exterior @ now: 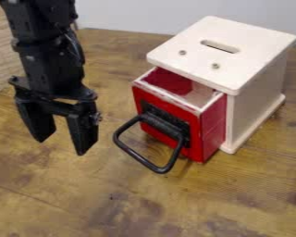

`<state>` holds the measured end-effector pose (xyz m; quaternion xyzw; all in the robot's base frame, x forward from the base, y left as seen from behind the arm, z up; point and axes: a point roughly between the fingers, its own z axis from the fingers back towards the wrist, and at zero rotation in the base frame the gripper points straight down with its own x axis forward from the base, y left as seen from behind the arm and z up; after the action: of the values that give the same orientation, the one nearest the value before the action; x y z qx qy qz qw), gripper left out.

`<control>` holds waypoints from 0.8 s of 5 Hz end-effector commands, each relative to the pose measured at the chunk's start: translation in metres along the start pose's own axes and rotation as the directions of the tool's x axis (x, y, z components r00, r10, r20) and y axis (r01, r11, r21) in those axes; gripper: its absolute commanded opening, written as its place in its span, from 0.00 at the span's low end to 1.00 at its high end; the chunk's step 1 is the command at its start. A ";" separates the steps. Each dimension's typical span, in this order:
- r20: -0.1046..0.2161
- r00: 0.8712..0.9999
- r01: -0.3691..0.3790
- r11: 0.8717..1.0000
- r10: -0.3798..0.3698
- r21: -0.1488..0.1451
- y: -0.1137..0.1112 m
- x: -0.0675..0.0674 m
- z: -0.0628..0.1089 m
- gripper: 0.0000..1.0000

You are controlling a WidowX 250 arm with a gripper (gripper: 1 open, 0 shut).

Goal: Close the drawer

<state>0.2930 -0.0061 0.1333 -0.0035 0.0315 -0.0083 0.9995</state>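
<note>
Jaws (62, 135) face down beside the drawer's (188, 113) front-pointing handle (151, 144).

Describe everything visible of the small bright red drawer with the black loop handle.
The small bright red box-shaped drawer sits partly pulled out of the cream wooden cube casing. Its front bears a black plate and a large black loop handle jutting outward. Its open top shows a red interior. The gripper is apart from it.

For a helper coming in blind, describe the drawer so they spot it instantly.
On the wooden table, find the cream box with a slotted top. Sticking out of its front is the drawer: bright red, unlike the pale box, with a big black loop handle.
</note>
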 end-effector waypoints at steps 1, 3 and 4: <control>0.002 0.999 -0.043 0.999 0.043 -0.005 0.010 -0.007 -0.001 1.00; 0.009 1.000 -0.016 1.000 0.016 -0.007 0.016 -0.001 0.003 1.00; 0.016 0.998 -0.053 0.999 0.053 -0.011 0.013 0.010 0.009 1.00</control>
<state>0.2975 0.0045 0.1261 -0.0079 0.0513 0.0156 0.9985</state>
